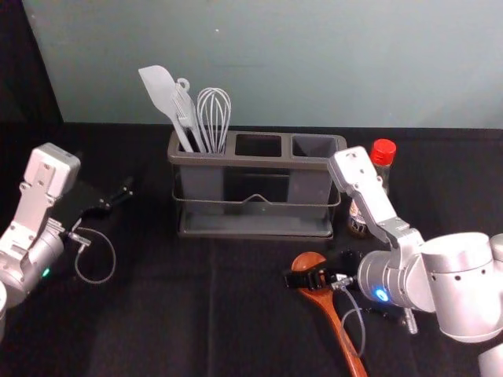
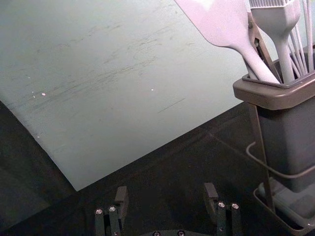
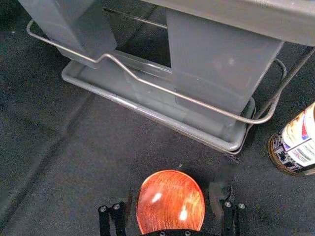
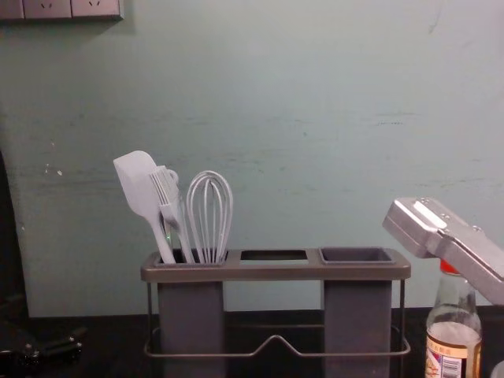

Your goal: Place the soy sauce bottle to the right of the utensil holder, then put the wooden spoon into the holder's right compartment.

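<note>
Your right gripper [image 1: 305,276] is at the wooden spoon [image 1: 334,322], fingers spread either side of its bowl | spoon lies on the table before the utensil holder [image 1: 259,162] | soy sauce bottle [image 1: 383,151] stands upright, right of the holder | your left gripper [image 1: 118,196] idles left of it, fingers apart

black cloth [image 1: 157,322], utensil holder [image 1: 255,162], soy bottle [image 1: 383,157], wooden spoon [image 1: 333,316]

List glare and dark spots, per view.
Right wrist view: two glints on the wooden spoon, seen between the right gripper's open fingers. Left wrist view: white spatula looks washed out up top. Head view: black tablecloth swallows most shadows.
</note>
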Robot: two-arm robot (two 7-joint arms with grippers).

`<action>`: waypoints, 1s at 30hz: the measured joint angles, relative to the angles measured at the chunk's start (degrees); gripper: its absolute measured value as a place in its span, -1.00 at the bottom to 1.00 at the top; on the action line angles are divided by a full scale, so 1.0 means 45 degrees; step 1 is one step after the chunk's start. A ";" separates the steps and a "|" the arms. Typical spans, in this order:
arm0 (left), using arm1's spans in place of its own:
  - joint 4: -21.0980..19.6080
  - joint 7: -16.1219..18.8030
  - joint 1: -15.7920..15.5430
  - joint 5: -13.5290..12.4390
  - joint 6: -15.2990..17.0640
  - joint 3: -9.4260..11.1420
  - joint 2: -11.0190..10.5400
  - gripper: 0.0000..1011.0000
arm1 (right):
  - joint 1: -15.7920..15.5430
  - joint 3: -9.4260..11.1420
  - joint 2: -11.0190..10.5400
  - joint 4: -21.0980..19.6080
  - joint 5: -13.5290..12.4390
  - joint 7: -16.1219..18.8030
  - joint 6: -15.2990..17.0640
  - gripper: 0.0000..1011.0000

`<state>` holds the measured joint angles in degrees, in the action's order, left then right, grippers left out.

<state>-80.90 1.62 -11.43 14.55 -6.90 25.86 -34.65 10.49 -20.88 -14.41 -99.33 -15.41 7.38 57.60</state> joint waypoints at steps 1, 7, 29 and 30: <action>0.0000 0.0000 -0.0001 0.0000 0.0000 0.0000 0.0000 0.99 | 0.0000 0.0000 0.0022 0.0014 0.0029 0.0000 -0.0011 0.99; 0.0000 0.0000 0.0000 0.0000 0.0000 -0.0001 0.0000 0.99 | -0.0007 0.0009 0.0157 0.0100 0.0228 0.0006 -0.0031 0.99; 0.0000 0.0000 0.0000 0.0000 0.0000 0.0000 0.0000 0.99 | -0.0029 0.0181 0.0505 0.0301 0.0848 0.0267 0.0158 0.99; 0.0000 0.0000 0.0000 0.0000 0.0000 0.0000 0.0000 0.99 | -0.0030 0.0191 0.0520 0.0319 0.0895 0.0287 0.0158 0.99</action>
<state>-80.90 1.62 -11.43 14.55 -6.90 25.86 -34.65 10.36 -20.02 -12.06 -97.90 -11.39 8.67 58.31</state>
